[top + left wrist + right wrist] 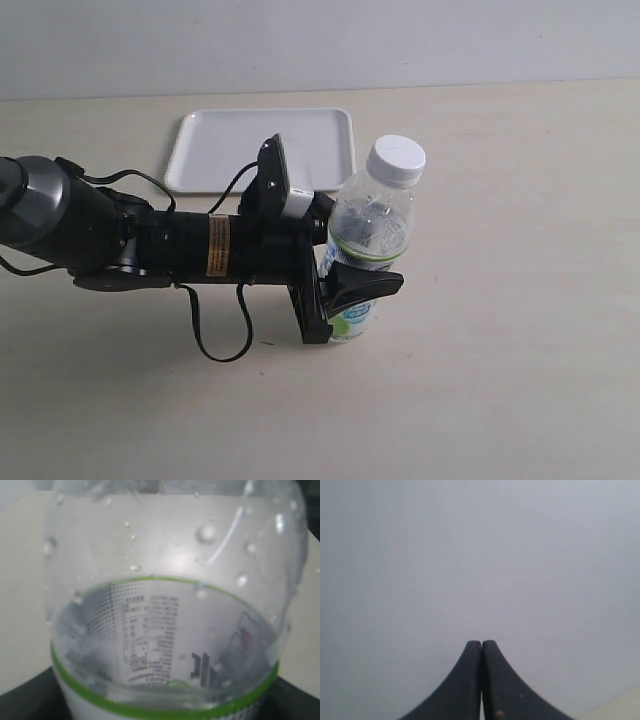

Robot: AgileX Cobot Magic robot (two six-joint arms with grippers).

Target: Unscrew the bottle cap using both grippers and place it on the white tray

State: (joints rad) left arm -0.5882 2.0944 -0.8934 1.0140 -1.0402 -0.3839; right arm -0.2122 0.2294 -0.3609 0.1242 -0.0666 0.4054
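Nearest, lower centre of the exterior frame: left gripper (pixel 358 262), reaching in from the left edge and closed across the labelled lower half of the bottle (pixel 372 225). One finger (pixel 365 284) crosses the front of the label (pixel 352 322); the other is mostly hidden behind. The left wrist view is filled by the clear wall, droplets and the label's green band, so the hold looks snug (a judgement, not a measurement).

Bottle is held up off the tabletop (pixel 520 380), centre of frame, long axis tilted, cap leaning right.

Bottle cap (pixel 397 160): seated on the neck, above the left gripper's hold, nothing touching it. Not yet off.

Right gripper (pixel 481 645): absent from the exterior frame. Its own view shows two fingers pressed together, holding nothing, against plain grey with a sliver of tabletop. The left arm is nearer the cap but is occupied as anchor. The right would need to open and come down along the bottle's axis onto the cap.

Farthest: white tray (pixel 200 165), upper centre-left, behind the bottle and clear of its base.
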